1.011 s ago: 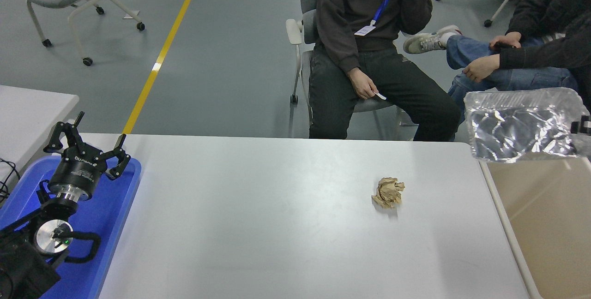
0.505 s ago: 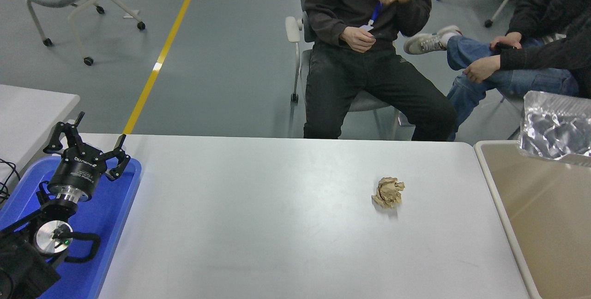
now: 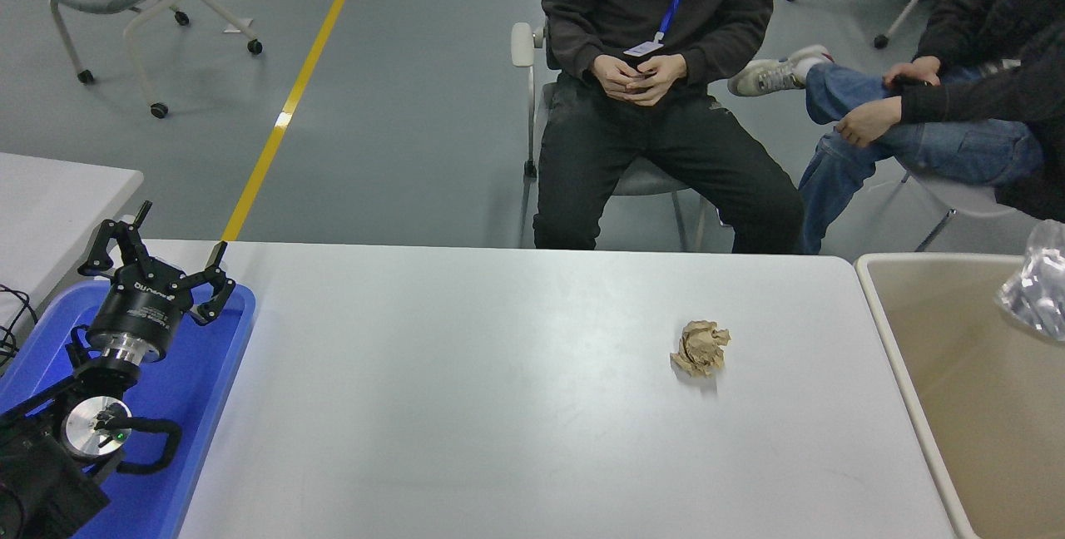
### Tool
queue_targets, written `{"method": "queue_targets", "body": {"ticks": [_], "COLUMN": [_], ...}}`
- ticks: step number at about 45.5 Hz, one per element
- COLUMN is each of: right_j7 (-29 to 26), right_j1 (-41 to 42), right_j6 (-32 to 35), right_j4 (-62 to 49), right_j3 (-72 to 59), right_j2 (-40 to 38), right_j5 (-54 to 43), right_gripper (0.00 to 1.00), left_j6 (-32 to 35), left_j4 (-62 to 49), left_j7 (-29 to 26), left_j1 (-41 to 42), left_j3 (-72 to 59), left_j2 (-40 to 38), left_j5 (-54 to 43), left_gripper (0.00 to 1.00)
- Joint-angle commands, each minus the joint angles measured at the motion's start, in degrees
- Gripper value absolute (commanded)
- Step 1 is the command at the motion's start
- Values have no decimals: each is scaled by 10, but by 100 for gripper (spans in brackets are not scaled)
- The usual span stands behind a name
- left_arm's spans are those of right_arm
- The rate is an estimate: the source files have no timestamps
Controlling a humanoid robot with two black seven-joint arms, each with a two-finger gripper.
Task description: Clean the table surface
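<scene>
I saw the table surface (image 3: 499,406) filling the foreground, a crumpled brown paper ball (image 3: 700,347) lying toward its right side. My left gripper (image 3: 158,260) hung with fingers spread wide over the blue tray (image 3: 200,389) at the surface's left edge. The right gripper was out of view.

Crumpled paper on the surface, left arm parked.
A brown paper ball (image 3: 700,348) lies right of center on the white surface (image 3: 466,389); the left tool (image 3: 158,260) hangs spread over the blue tray (image 3: 187,389); clear plastic hangs over a beige bin (image 3: 965,373).
</scene>
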Motion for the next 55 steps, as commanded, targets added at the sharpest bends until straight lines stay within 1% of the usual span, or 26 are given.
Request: {"method": "queue_targets", "body": {"ticks": [1,11,28,37,43,55], "right_j7": [1,1,-3,-23,-50,-64], "right_j1": [-107,-156,-179,-188,-189,-189], "right_j6": [-6,-1,-5,-12,-27,-41], "right_j4": [-132,-263,-351,-422,-431,-431], "right_j3": [57,64,64,64,64,64], "right_j2": [86,186,273,335,352,375], "right_j5": [33,54,88,113,115,115], "right_gripper": [0,0,0,0,0,0], "left_j6": [0,0,0,1,1,1], "left_j4": [0,0,0,0,0,0], "left_j7": [0,0,0,0,0,0], "left_j1": [0,0,0,0,0,0], "left_j3": [0,0,0,0,0,0], "left_j2": [0,0,0,0,0,0], "left_j5": [1,0,0,0,0,0], "left_gripper": [100,100,100,100,100,100]}}
